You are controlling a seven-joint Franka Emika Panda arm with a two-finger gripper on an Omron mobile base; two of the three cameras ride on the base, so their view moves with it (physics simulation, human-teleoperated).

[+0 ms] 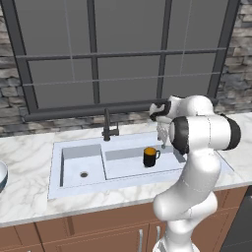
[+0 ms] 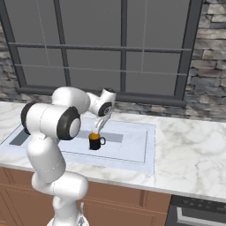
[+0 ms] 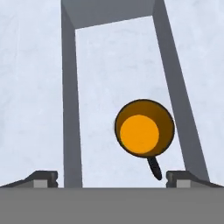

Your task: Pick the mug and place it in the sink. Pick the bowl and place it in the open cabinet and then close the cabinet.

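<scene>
Hiding much of the sink [image 1: 74, 147] behind the white arm in both base views, and showing the bowl [image 1: 1, 176] cut off at the left edge of the desk [image 1: 24, 197]. Standing upright in the sink's right basin, apart from everything: mug [image 3: 144, 128], handle to the right in both base views. Hovering directly above it, holding nothing, jaws spread wide: end effector [image 3: 111, 177].

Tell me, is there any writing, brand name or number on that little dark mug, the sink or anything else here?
None: no words, numbers or signs can be read.
The mug is plain dark with an orange inside.
The sink, the faucet and the marble counter are blank too.
</scene>
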